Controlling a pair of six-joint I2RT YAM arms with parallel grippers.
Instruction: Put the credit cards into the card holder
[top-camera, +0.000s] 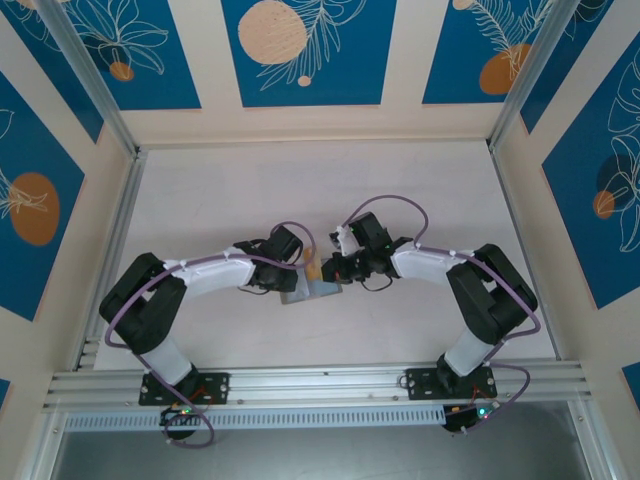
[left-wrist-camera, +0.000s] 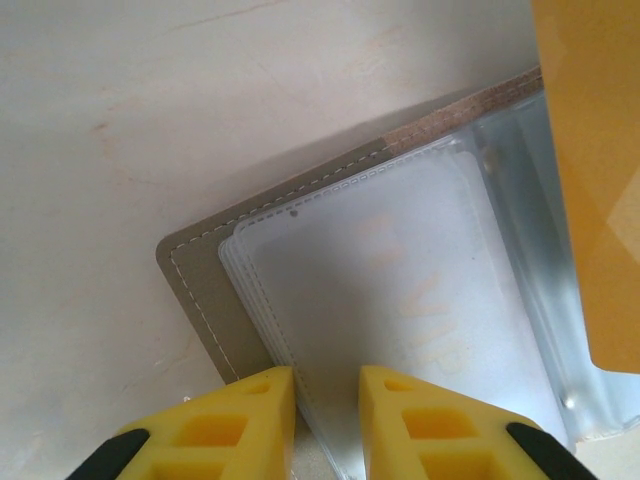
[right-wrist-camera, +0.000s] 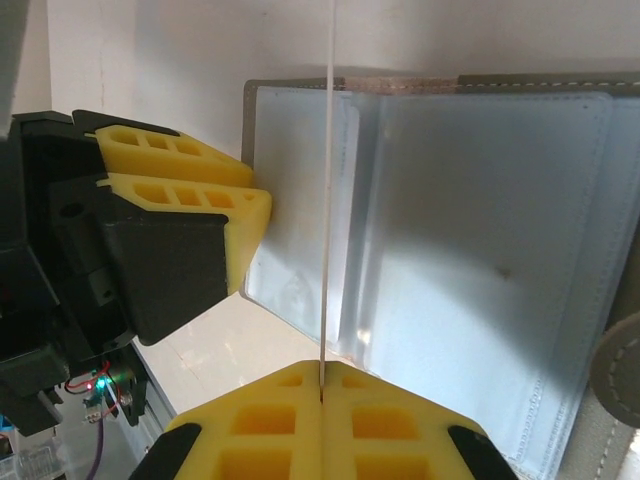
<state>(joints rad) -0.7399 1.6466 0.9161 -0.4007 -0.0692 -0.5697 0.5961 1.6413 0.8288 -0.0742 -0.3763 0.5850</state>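
Note:
The card holder (top-camera: 318, 293) lies open on the table between both arms: a grey stitched cover (left-wrist-camera: 200, 290) with clear inner sleeves (right-wrist-camera: 480, 250). My left gripper (left-wrist-camera: 327, 385) has its yellow fingers part open at the edge of the sleeve stack. In the right wrist view these fingers (right-wrist-camera: 180, 170) sit at the holder's left edge. My right gripper (right-wrist-camera: 322, 372) is shut on a thin yellow-orange credit card (left-wrist-camera: 595, 150). The card stands on edge (right-wrist-camera: 327, 200) over the open sleeves, near the fold.
The pale table (top-camera: 230, 200) has open room behind and beside the holder. Aluminium rails (top-camera: 320, 385) run along the near edge and up both sides. The left gripper's black body (right-wrist-camera: 90, 270) is close beside the held card.

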